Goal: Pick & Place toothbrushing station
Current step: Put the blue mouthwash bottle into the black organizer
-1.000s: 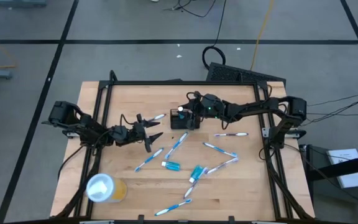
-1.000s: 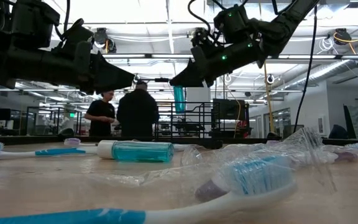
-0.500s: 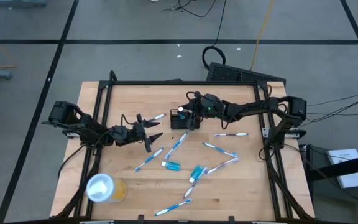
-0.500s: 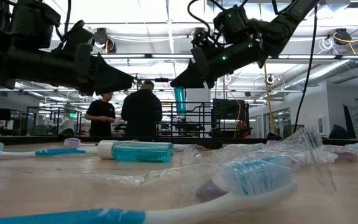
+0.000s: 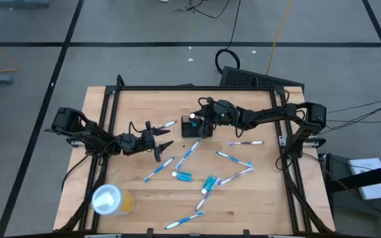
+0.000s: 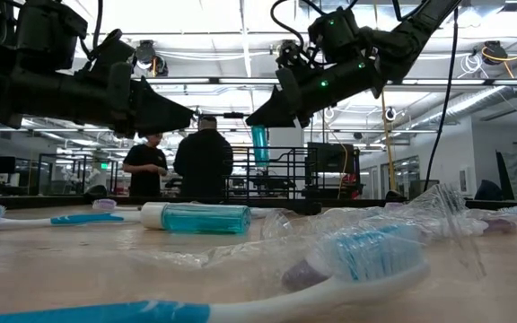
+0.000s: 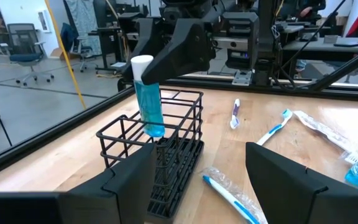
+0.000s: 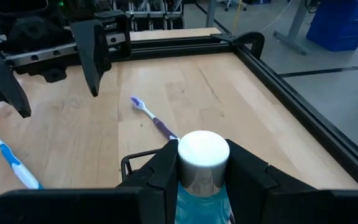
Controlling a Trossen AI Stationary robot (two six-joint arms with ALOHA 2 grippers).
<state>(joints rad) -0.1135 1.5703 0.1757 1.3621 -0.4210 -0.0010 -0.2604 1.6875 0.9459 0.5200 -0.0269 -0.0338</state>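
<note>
Two grippers: right gripper (image 7: 166, 59) clamps a blue tube (image 7: 148, 93) upright, its foot inside the station (image 5: 190, 127) at mid-table for insertion; left gripper (image 5: 163, 143) waits nearby, open, empty.

Two matte-black jointed arms carry looping black cables; the right arm (image 5: 263, 116) shows small green indicator lights; blocky angular black fingers (image 7: 288, 180).
</note>
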